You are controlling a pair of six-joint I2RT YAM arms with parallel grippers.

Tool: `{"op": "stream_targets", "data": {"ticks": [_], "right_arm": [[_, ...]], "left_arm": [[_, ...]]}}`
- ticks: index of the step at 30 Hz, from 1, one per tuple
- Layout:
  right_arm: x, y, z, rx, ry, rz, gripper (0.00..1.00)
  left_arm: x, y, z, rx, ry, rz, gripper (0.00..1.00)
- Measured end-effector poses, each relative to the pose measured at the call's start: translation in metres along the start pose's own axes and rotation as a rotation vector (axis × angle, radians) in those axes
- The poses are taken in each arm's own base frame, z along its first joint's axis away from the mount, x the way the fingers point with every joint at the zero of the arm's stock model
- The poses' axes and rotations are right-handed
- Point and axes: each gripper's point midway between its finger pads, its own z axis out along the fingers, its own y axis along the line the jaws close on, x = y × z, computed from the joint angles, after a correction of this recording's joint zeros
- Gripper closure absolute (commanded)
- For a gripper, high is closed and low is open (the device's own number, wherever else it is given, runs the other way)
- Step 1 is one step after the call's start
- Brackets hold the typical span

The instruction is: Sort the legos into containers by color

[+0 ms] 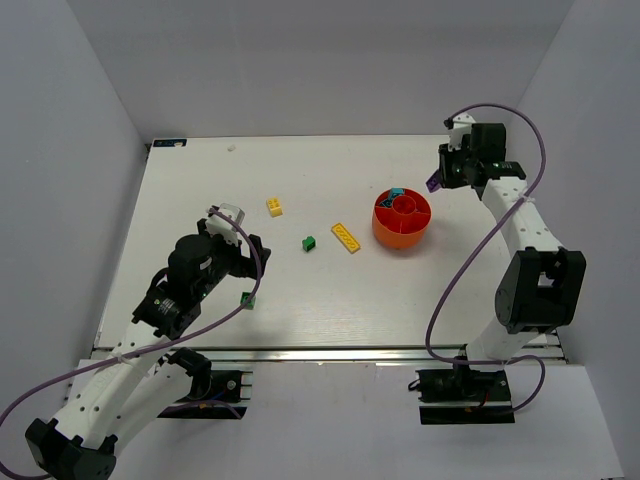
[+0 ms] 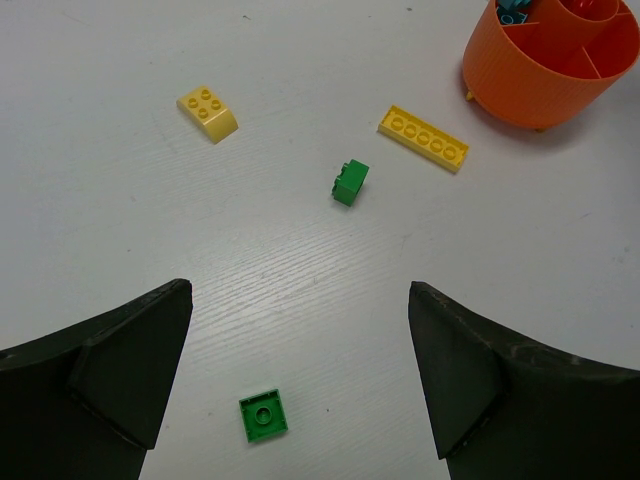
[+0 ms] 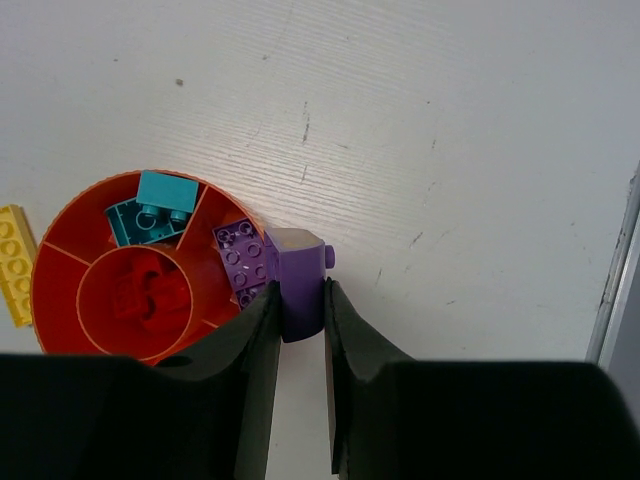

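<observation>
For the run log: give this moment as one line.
right hand: holds purple brick near bowl | left hand: open above flat green brick

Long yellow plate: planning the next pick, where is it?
Top view: long yellow plate lies mid-table, between the orange bowl on its right and a green brick.

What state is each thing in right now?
Left gripper: open, empty.
Right gripper: shut on purple brick.
Bowl: upright, holds teal bricks, purple plate, red bricks.
Yellow wedge: unsorted.
Yellow plate: unsorted.
Green block: unsorted.
Green tile: unsorted.
</observation>
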Motion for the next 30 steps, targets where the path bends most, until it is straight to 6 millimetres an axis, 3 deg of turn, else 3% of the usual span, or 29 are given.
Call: {"op": "stream_targets", "data": {"ticks": [13,16,20,23,30], "right_arm": [[0.021,0.021,0.011,-0.092,0.05,0.002,1.0],[0.024,0.025,0.015,-0.107,0.062,0.0,0.86],[0.032,0.029,0.023,-0.124,0.084,-0.002,0.56],[0.037,0.033,0.027,-0.138,0.1,-0.003,0.43],[0.041,0.034,0.027,-0.151,0.116,-0.013,0.42]], "left_arm": [[0.0,0.0,0.0,0.0,0.0,0.0,0.02],[0.0,0.0,0.0,-0.001,0.0,0.0,0.02],[0.001,0.0,0.001,-0.002,0.004,0.0,0.02],[0.005,0.0,0.004,-0.004,0.023,-0.004,0.02],[0.024,0.004,0.017,-0.038,0.102,-0.05,0.02]]}}
